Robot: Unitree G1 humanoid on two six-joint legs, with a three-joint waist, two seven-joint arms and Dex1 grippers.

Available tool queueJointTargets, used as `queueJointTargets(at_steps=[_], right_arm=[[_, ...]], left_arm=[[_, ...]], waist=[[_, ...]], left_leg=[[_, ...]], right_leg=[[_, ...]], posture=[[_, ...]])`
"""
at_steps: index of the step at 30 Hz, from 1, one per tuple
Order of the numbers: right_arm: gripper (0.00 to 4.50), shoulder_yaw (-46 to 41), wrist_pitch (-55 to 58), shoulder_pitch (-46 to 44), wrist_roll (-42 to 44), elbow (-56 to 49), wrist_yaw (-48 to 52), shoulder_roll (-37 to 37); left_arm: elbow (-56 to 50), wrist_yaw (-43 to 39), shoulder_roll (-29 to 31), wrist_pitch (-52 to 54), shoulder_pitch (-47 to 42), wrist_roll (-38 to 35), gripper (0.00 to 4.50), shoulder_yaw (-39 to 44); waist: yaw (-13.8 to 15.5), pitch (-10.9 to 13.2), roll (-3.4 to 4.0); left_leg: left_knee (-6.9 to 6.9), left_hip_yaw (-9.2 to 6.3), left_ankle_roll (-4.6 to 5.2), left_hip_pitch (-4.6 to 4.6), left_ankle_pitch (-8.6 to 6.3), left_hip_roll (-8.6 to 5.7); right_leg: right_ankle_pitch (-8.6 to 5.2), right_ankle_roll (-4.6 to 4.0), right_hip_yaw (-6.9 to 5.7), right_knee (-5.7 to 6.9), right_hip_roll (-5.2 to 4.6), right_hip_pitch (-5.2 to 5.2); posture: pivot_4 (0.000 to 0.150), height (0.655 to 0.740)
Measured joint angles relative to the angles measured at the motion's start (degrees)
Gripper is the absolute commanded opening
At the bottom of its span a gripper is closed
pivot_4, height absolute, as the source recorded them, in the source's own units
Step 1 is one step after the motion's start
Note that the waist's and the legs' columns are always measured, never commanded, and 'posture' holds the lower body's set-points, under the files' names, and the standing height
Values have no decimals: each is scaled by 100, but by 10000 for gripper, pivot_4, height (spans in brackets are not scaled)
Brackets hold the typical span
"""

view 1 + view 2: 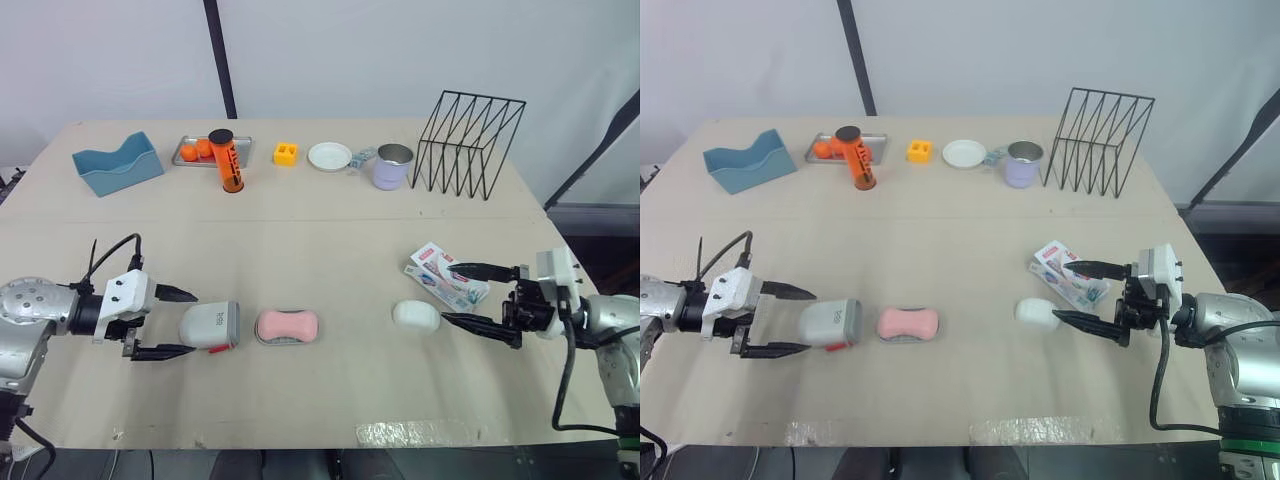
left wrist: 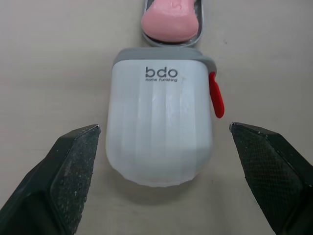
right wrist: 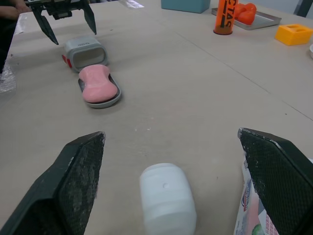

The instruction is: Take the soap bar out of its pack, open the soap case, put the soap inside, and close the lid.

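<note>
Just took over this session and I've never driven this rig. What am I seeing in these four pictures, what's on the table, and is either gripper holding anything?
It is a two-armed humanoid. The two wide pictures come from its head, looking down at the table; the two close ones come from wrist cameras, looking out between each gripper's black fingers. The left gripper is open on either side of the white case lid, not touching it. Beside the lid, the pink soap lies on the grey case base. The right gripper is open too, by the soap pack and a white rounded piece I cannot identify. Nothing is held. A wire rack and mug stand at the back.
</note>
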Motion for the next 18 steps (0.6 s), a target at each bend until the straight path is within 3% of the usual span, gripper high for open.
queueJointTargets(at_steps=[18], right_arm=[[44834,219,-316,116,3,-297,600,-104]], left_arm=[[407,-109,-167,-317,-212,273,45000,-401]], waist=[[0,0,0]], left_leg=[[2,0,0,0,0,0]], right_leg=[[0,0,0,2,0,0]], posture=[[1500,7400]])
